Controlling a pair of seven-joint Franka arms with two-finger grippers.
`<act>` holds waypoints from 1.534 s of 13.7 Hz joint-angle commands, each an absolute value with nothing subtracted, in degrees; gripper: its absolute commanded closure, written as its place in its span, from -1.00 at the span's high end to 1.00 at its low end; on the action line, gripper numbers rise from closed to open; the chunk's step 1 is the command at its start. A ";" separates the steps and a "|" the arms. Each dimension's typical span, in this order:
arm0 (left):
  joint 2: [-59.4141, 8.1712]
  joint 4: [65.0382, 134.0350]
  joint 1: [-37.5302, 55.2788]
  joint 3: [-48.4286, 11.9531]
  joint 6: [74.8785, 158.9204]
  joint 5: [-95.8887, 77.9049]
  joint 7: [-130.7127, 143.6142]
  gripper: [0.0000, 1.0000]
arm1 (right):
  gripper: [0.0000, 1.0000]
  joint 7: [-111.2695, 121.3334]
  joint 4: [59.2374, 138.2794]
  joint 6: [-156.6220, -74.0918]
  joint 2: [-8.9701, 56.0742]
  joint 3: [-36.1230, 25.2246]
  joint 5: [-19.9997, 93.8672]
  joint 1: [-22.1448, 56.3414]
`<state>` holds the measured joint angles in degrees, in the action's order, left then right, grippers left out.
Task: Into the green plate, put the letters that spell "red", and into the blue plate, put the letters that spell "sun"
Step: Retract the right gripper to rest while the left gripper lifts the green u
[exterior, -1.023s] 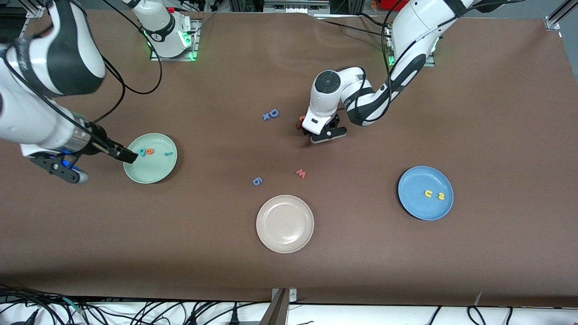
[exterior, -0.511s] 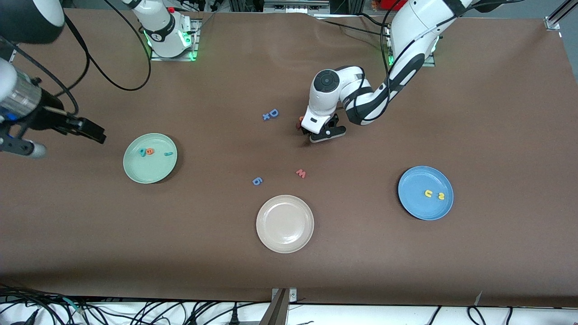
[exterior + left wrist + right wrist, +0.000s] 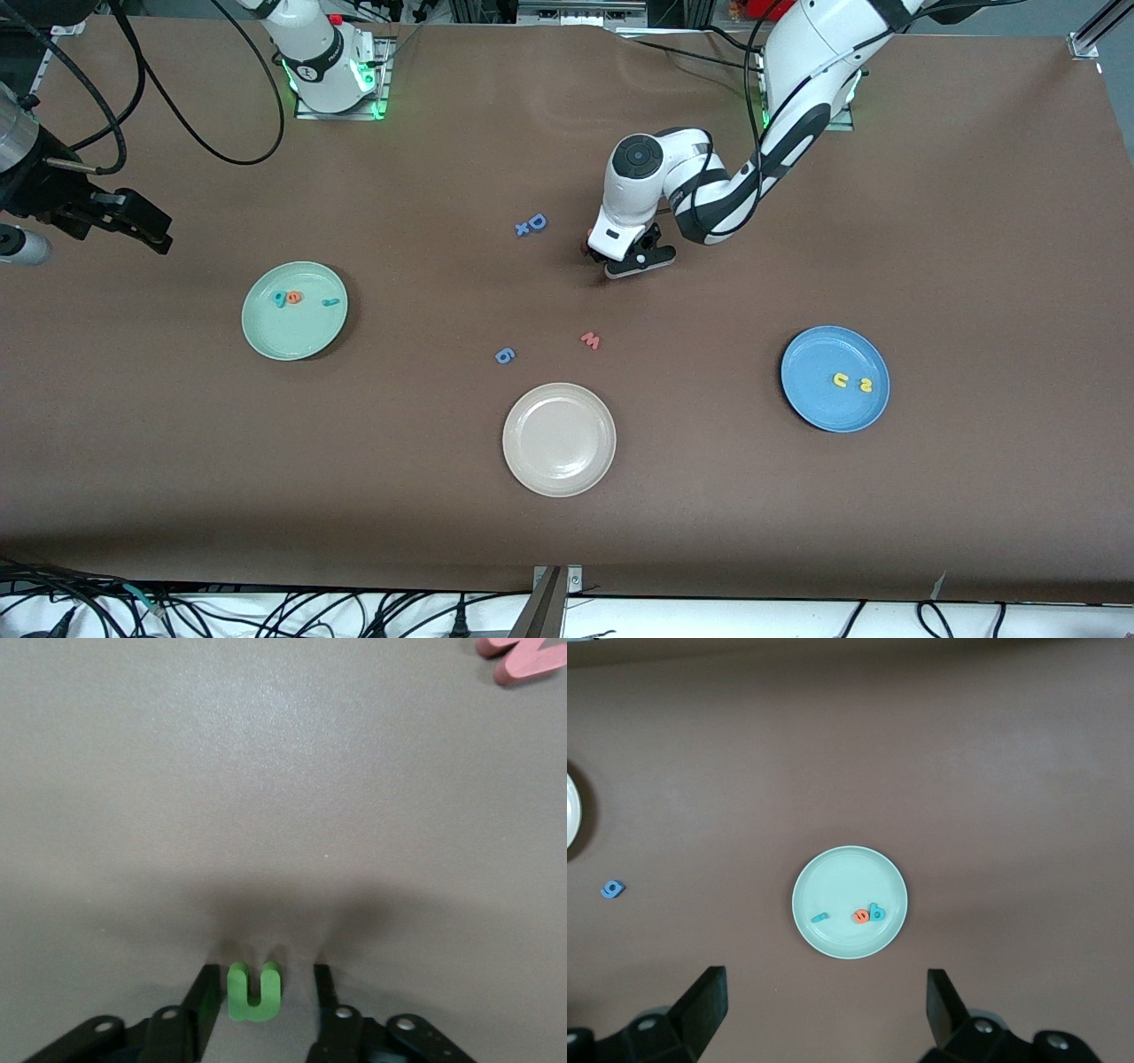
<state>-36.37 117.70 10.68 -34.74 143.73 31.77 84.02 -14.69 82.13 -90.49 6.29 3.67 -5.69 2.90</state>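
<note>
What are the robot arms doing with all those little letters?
They sort foam letters onto plates. The green plate already has the teal d, orange e and teal r. The blue plate has the yellow u and s. The left gripper is down on the table, fingers either side of the green n. The right gripper hangs open, high above the green plate.

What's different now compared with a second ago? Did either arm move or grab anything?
The right gripper pulled away from the green plate toward the right arm's end of the table, jaws open and empty. The left gripper barely shifted; low over the table, it now straddles the green "n", one finger touching it, the grip not yet closed. The plates and their letters stayed put.
</note>
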 commanded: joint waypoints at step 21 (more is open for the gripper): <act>-35.42 109.17 4.58 -34.89 134.91 33.49 79.03 -0.71 | 0.99 -14.15 83.67 -87.80 6.50 3.86 -6.50 3.96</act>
<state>-36.08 111.04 6.76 -34.45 136.50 31.77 81.24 -14.69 83.63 -88.66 7.20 3.71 -5.72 3.42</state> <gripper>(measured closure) 0.736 0.000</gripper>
